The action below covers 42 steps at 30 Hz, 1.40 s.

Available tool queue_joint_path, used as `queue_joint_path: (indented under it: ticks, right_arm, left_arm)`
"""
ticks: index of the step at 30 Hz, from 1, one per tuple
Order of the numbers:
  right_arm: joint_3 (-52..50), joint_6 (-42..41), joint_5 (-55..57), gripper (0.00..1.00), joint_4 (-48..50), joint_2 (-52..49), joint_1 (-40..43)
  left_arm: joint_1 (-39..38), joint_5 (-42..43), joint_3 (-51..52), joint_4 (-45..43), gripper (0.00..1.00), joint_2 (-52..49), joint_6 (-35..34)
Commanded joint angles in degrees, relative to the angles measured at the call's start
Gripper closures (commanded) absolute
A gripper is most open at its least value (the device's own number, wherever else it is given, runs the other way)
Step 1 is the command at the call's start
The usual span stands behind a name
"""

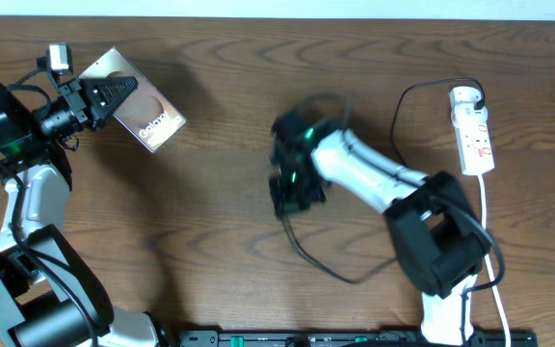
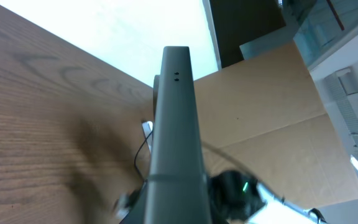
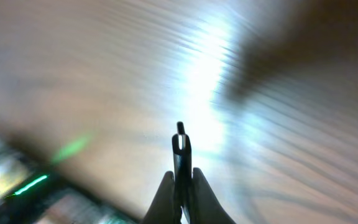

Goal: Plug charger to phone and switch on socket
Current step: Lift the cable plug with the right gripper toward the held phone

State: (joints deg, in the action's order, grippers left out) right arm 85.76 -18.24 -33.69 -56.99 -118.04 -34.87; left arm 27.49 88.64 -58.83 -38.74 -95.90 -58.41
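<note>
Wood tabletop between phone and charger

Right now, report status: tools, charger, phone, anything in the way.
Left tool shut on phone, raised. Right tool shut on charger tip, unplugged. Nothing between them.

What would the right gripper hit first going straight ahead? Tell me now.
Probably the bare table: past the tip of the charger that the right gripper holds, only blurred wood shows; depth unclear.
</note>
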Motion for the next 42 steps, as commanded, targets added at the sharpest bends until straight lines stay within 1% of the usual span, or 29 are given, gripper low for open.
queue_joint_path:
  ticks: [1,4,6,11,13,14,23,28,31,34,36,40,42]
  right_arm:
    - [7.37,24.79,-35.19,0.99,-2.82,0.81,5.09]
    - [8.63,32.3,-43.6,0.99,-6.05,0.81,7.43]
    - [8.57,40.02,-47.34,0.99,-9.81,0.81,7.91]
    - [8.52,58.66,-47.87,0.99,-21.79,0.81,7.02]
    - [8.52,64.08,-47.47,0.99,-25.64,0.81,6.45]
    - [8.52,65.42,-47.25,0.99,-26.91,0.81,6.23]
    - [8.52,65.51,-44.39,0.99,-27.21,0.79,6.93]
    - [8.52,64.54,-44.22,0.99,-24.7,0.72,7.82]
    - [8.52,59.06,-43.32,0.99,-20.63,0.7,7.82]
    - [8.52,50.45,-42.07,0.99,-13.33,0.7,7.13]
    - [8.52,46.1,-41.66,0.99,-9.16,0.7,6.23]
    - [8.52,40.63,-41.64,0.99,-3.56,0.7,4.37]
    - [8.52,39.58,-41.62,0.99,-1.9,0.7,3.63]
  left_arm:
    - [-0.02,1.51,-0.35,-0.33,0.93,0.74,0.74]
    - [-0.02,1.51,-0.35,-0.35,0.93,0.74,0.74]
    - [-0.17,1.51,-0.35,-0.33,0.93,0.74,0.74]
    - [-1.79,1.51,-0.35,-0.35,0.92,0.74,0.74]
    - [-3.02,1.49,-0.35,-0.35,0.93,0.74,0.74]
    - [-3.8,1.51,-0.35,-0.35,0.92,0.74,0.74]
    - [-10.23,1.49,-0.35,-0.39,0.93,0.74,0.76]
    - [-12.11,1.49,-0.35,-0.48,0.93,0.74,1.03]
    - [-12.07,1.49,-0.35,-1.14,0.93,0.74,1.22]
    - [-12.02,1.51,-0.35,-1.29,0.93,0.74,1.68]
    - [-12.02,1.51,-0.35,-1.27,0.92,0.74,1.84]
    - [-11.91,1.53,-0.35,-1.29,0.93,0.74,1.9]
    - [-11.78,1.53,-0.35,-1.29,0.93,0.74,2.14]
